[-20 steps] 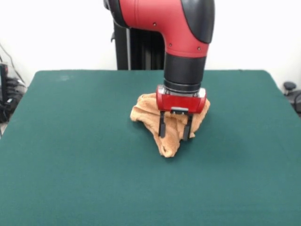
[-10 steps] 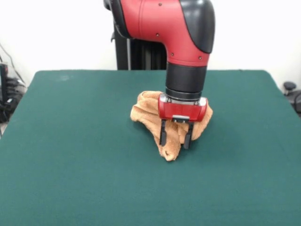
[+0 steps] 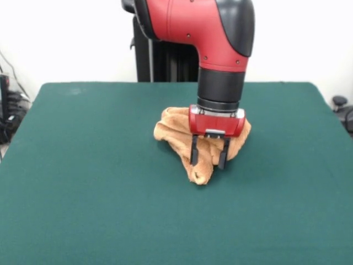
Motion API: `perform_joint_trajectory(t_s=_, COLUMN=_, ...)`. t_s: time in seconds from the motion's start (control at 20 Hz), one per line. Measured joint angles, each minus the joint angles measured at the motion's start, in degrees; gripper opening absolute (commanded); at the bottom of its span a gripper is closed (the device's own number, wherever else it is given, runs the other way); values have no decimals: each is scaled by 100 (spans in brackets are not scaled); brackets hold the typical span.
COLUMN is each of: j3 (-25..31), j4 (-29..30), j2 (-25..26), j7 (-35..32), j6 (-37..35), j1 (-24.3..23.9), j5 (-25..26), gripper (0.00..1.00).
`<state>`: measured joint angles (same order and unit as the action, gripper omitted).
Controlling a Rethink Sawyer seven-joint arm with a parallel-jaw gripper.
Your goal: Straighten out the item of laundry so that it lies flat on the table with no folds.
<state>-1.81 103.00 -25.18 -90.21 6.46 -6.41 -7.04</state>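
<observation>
Crumpled orange towel (image 3: 176, 135) heaped near centre of green table (image 3: 83, 193). Red arm (image 3: 209, 33) descends from above; gripper (image 3: 209, 161) over towel's right part, fingers (image 3: 194, 150) apart.

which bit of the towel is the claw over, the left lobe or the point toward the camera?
The point toward the camera: the open claw hangs right above it, while the left lobe of the towel lies off to the side.

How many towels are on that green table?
1. A crumpled orange towel lies bunched near the middle of the table, under the open gripper. Nothing else shows, though folds could hide something.
</observation>
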Motion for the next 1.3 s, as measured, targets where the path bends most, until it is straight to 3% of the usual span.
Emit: perform_joint_trajectory(t_s=1.3, j3=298, j4=944, j2=-561, j7=0, j6=-105, j1=31, j5=-117, gripper=100)
